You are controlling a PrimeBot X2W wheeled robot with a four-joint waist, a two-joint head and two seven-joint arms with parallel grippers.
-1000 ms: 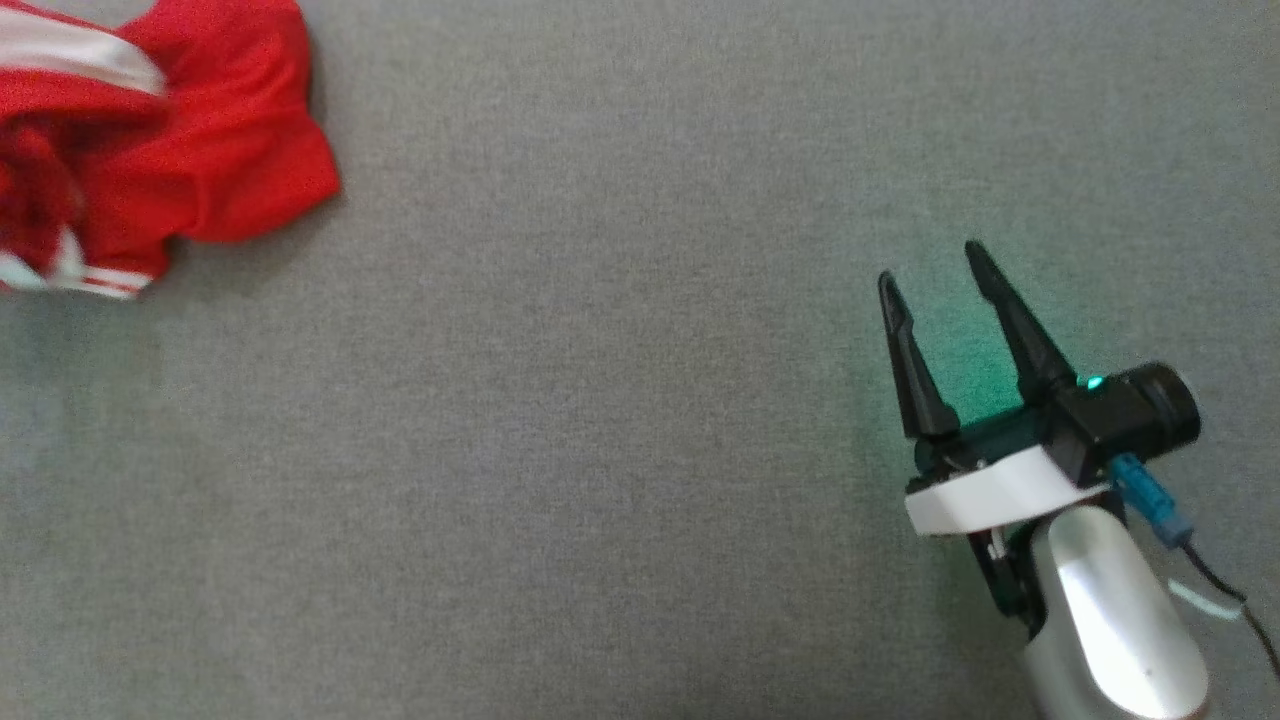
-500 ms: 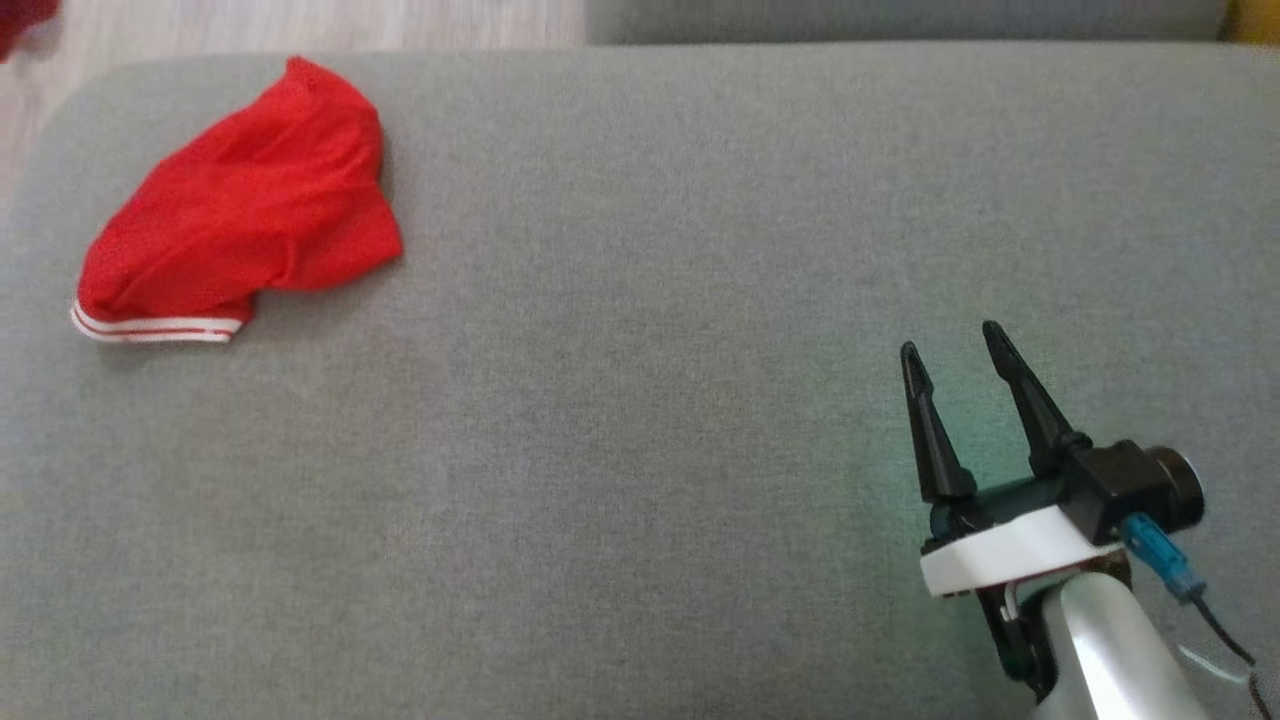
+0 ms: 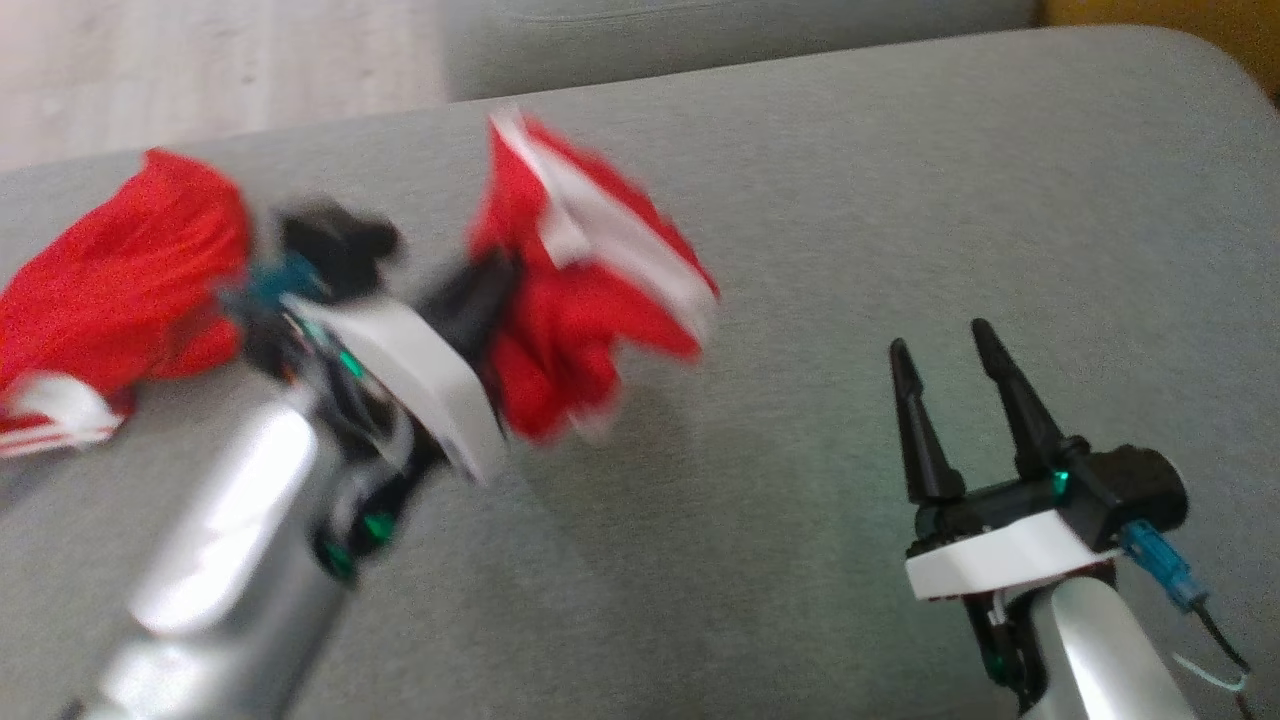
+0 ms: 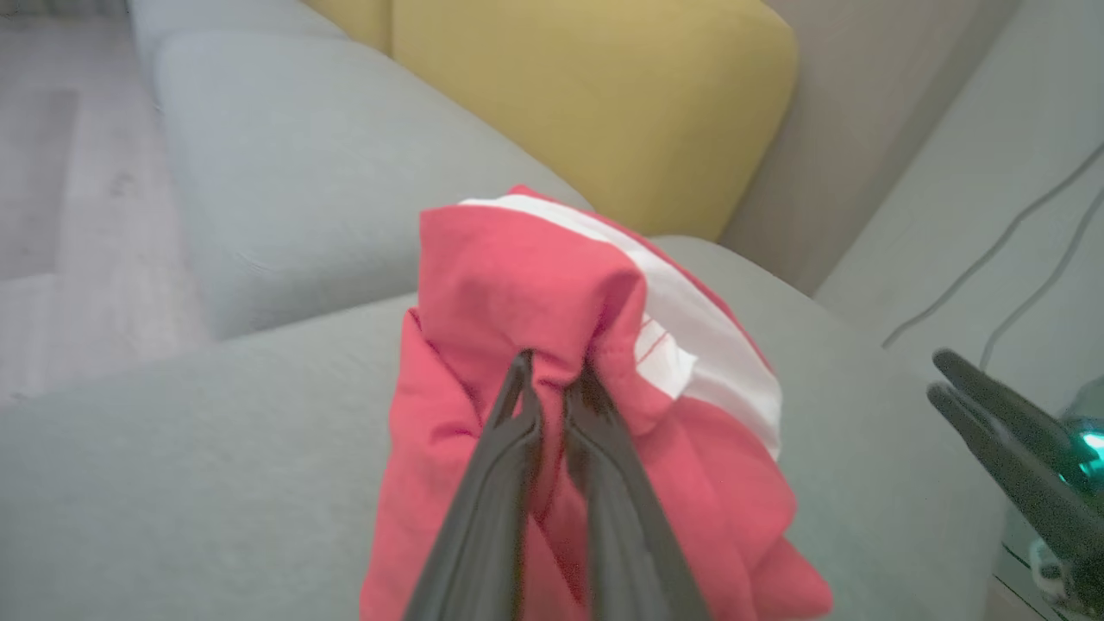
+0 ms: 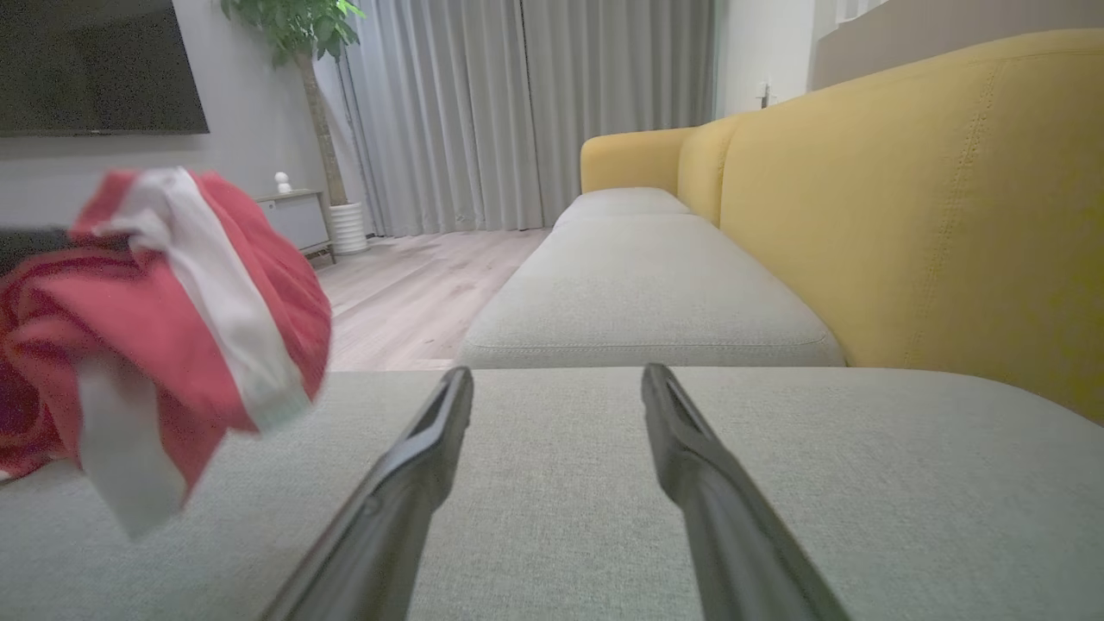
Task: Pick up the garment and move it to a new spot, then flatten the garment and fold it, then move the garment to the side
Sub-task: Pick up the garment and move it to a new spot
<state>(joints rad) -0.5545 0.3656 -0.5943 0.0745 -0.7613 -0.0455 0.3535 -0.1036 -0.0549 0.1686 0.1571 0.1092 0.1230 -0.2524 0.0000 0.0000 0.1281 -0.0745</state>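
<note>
Over the cushion [image 3: 820,180], left gripper [image 4: 552,375] tight on garment [image 4: 517,267], right gripper [image 3: 935,338] agape; head view: another red heap [image 3: 110,280]

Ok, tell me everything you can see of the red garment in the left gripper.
The red garment looks like thin, soft fabric with a broad white band along one edge. It is bunched and crumpled, not flattened or folded. The left gripper is shut on a gathered fold near its top; the rest hangs around and below the fingers, above the grey sofa cushion. Whether its lowest folds touch the cushion cannot be told; the head view is blurred.
</note>
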